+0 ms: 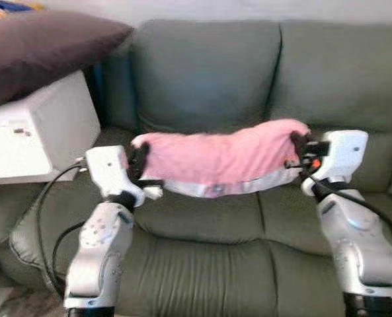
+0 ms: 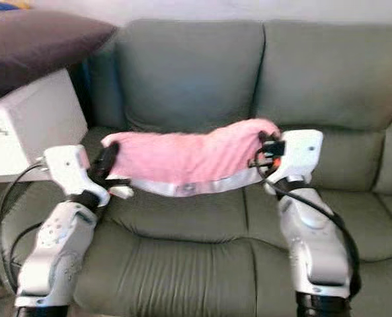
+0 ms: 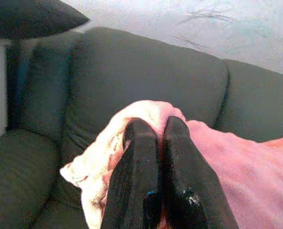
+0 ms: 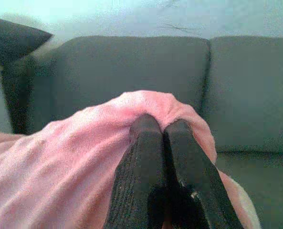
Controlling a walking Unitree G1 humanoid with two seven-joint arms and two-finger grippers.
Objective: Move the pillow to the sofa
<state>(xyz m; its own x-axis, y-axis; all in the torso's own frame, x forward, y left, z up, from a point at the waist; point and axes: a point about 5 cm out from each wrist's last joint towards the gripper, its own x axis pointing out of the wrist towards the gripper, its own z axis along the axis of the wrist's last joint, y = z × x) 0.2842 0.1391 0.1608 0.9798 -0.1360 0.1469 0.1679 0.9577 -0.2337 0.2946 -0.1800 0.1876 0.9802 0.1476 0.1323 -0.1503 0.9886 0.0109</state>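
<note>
Grey-green leather fills the backdrop as the sofa [image 1: 202,231] stands squarely ahead, 2 back cushions up and the seat cushions below. And there is the pillow [image 1: 222,158], pink with a pale underside, strung out between the arms and hanging well above the seat, apparently clear of the cushion, in front of the left-hand back cushion. Left pincer [image 3: 156,131] has its 2 black fingers pressed together on the pillow's left end, fabric bunched around the tips; right pincer [image 4: 161,126] is likewise clamped on the right end, pink cloth wrapped over the finger tips. Both silver arms reach forward at about the same height, so the pillow sags only slightly in the middle. Off to the robot's left sits a white box [image 1: 40,132] with a dark cushion [image 1: 43,43] lying on top, near the sofa's arm. Looks like the placing step now: best done by bringing both ends down together, keeping them level, so the pillow settles flat on the seat instead of tipping off the front edge. Letting go on both sides only once the seat carries the weight should stop it sliding or folding.
</note>
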